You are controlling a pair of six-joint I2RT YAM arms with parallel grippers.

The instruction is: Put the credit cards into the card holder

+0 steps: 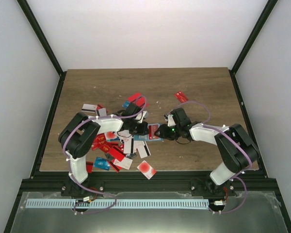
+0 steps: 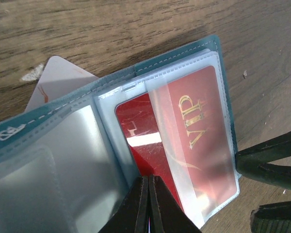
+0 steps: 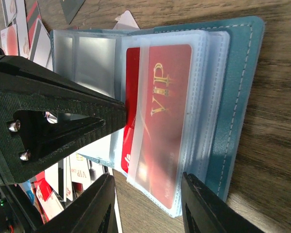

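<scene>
Open holder lies on the table, red card half inside a clear sleeve; left gripper clenched, tips on card's bare edge, right gripper parted astride holder's edge; card looks stiff and slick, sleeve floppy, so push at bare edge.

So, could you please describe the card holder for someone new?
On the wooden table, look at the right edge of the card pile. The holder lies open there: a teal cover with clear pockets, one holding a red VIP card; it is bigger than any loose card.
</scene>
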